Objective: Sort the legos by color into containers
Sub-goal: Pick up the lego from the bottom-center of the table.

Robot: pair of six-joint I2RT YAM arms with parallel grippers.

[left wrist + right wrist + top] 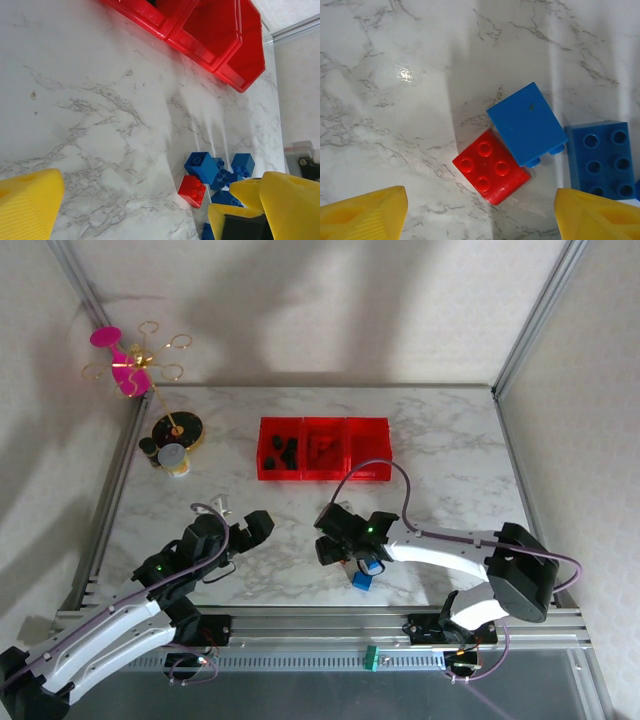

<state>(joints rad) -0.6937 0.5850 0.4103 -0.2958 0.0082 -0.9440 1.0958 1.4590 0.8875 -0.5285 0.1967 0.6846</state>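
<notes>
— Yellow fingers (360, 210) of the right gripper (480, 220): spread wide, pinching nothing, hanging over a red lego (492, 167), studs up on the marble table (395, 75).
— Beside it?
— Against its corner, a blue lego (526, 122) tipped on its side; just right, a blue six-stud brick (605, 157).
— And the left gripper (160, 210)?
— Gaping too, empty, near the same pile.
— Farther out?
— Well beyond, red containers (325, 476): black legos (283, 450) in the left compartment, red ones (322, 445) in the middle.

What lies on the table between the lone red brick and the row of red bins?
A blue lego, right against the red brick. In the left wrist view, bare marble table runs from the blue lego up to the red bins.
</notes>
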